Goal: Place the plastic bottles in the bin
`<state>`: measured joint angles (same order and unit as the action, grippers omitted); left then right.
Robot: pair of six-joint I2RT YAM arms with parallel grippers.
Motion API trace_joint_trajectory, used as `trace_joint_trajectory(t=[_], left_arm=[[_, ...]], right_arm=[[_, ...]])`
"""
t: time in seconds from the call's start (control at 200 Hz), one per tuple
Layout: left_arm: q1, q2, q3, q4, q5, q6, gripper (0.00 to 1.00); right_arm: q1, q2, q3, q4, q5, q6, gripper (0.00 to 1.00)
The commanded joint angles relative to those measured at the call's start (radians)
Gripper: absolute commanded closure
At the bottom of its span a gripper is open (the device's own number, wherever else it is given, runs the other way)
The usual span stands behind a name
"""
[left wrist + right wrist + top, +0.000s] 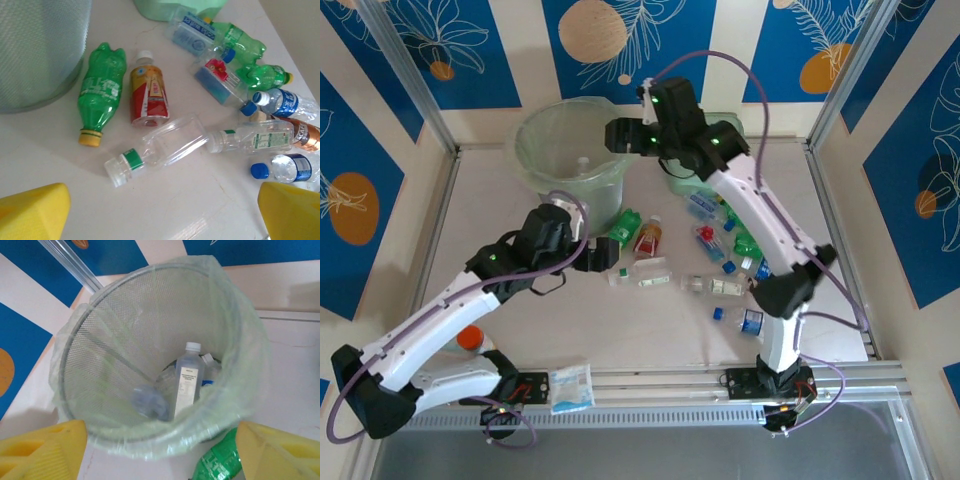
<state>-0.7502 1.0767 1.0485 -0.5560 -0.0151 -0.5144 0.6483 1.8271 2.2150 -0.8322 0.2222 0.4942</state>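
The bin (560, 150) stands at the back left, a pale-green bucket with a crinkly liner. My right gripper (618, 135) hovers over its right rim, open and holding nothing. In the right wrist view the bin (100, 340) holds a clear white-capped bottle (187, 382) and others, with the right gripper (160, 455) above the near rim. Several plastic bottles (720, 240) lie scattered mid-table. My left gripper (603, 255) is open and empty, just short of a clear bottle with a green band (165, 150). A green bottle (101, 90) and a red-labelled one (149, 95) lie beyond it.
A flat mint-green case (725, 125) sits behind the right arm. A white-and-blue packet (572, 387) lies at the front edge by the rail. Metal frame posts border the table on both sides. The bin wall (40, 50) stands close to the green bottle.
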Motion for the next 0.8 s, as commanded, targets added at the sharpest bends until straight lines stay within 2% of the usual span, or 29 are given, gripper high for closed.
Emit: trace_joint_trajectory(t=[0.0,0.1,0.235,0.4,0.645,0.795], left_arm=[[-0.04,0.044,-0.015,0.097,0.045,0.065,0.02],[-0.072,0.121,0.013,0.103,0.045,0.109,0.01],[-0.126,0.233,0.061,0.093,-0.007,0.132,0.01],[-0.151,0.391,0.154,0.1,-0.089,0.127,0.04],[-0.152,0.676,0.393,0.042,-0.129,0.155,0.14],[-0.152,0.779,0.47,0.003,-0.167,0.158,0.18]], right_arm=[[-0.011,-0.172,-0.172,0.069,0.041,0.043,0.21],[-0.027,-0.318,-0.365,0.07,0.08,0.079,0.21],[-0.031,-0.502,-0.594,0.038,0.16,0.121,0.21],[-0.057,-0.691,-0.832,-0.009,0.185,0.184,0.21],[-0.116,-0.843,-0.994,-0.078,0.168,0.24,0.21],[-0.16,-0.885,-1.04,-0.111,0.152,0.246,0.22]])
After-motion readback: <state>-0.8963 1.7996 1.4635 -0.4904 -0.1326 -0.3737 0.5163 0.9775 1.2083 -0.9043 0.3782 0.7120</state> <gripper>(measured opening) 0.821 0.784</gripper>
